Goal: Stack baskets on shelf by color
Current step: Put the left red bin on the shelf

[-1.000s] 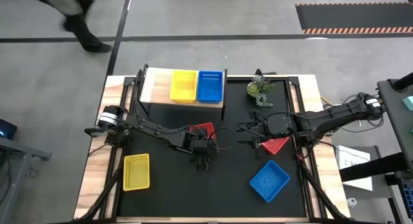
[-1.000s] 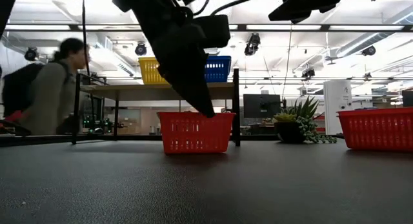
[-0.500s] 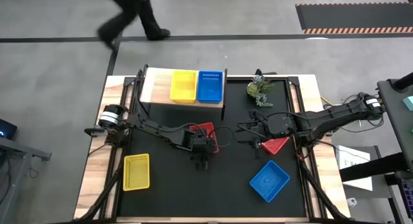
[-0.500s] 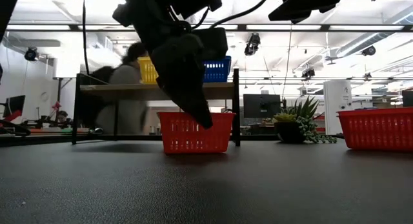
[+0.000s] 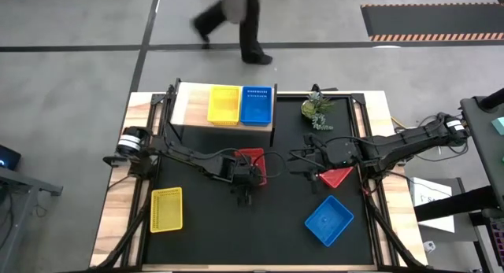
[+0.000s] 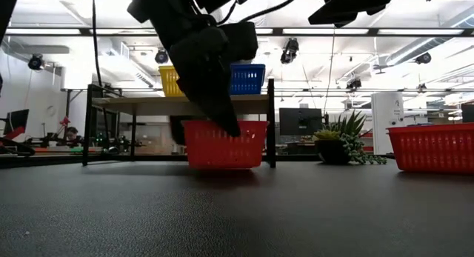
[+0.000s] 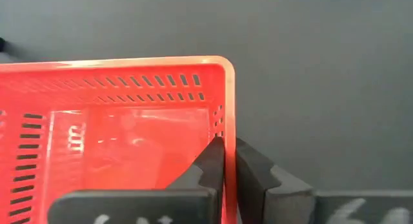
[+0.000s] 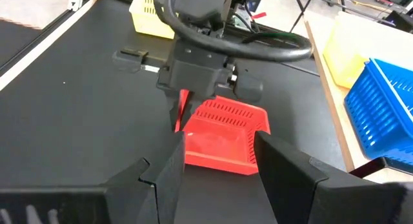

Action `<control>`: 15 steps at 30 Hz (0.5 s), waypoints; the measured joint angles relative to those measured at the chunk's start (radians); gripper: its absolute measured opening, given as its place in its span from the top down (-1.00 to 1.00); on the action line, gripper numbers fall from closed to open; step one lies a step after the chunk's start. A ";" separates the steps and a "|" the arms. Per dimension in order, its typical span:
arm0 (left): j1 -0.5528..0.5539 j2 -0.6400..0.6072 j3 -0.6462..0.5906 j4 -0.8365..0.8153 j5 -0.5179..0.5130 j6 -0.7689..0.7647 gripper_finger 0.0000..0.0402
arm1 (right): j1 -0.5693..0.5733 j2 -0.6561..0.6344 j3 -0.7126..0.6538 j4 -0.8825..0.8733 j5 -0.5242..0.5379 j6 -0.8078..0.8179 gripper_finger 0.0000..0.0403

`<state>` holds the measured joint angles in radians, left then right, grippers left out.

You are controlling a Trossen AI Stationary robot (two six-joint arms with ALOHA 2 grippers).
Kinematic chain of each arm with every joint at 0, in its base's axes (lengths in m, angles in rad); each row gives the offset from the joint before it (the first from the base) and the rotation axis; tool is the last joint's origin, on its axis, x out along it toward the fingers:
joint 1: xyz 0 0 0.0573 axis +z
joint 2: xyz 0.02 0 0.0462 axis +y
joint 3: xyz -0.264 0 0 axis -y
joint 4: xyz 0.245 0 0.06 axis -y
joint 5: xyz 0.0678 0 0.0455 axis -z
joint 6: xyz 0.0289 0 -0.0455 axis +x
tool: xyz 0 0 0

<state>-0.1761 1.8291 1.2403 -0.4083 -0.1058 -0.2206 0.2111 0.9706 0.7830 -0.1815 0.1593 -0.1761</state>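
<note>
At table centre, my left gripper (image 7: 229, 161) is clamped on the wall of a red basket (image 5: 250, 160), lifted clear of the tabletop (image 6: 237, 212). Count: two red, two yellow, two blue. One yellow (image 5: 224, 105) and one blue (image 5: 256, 105) sit on the shelf (image 5: 187, 105). My right gripper (image 8: 216, 161) hangs spread to the left of the second red basket (image 5: 337, 177).

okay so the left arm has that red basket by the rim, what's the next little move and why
Probably keep raising it. The left gripper is shut on the wall of the red perforated plastic basket, barely off the black tabletop and below the pale wood shelf.
</note>
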 joint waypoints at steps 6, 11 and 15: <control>-0.012 -0.060 0.003 -0.076 -0.061 0.046 0.99 | 0.000 0.000 0.000 0.000 0.000 0.005 0.12; -0.041 -0.131 0.001 -0.082 -0.065 0.118 1.00 | 0.000 0.000 0.000 -0.001 0.000 0.008 0.12; -0.073 -0.197 0.004 -0.117 -0.064 0.175 1.00 | 0.000 0.000 0.000 -0.002 0.000 0.012 0.12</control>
<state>-0.2493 1.6316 1.2447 -0.5250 -0.1694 -0.0454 0.2109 0.9707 0.7830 -0.1833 0.1596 -0.1638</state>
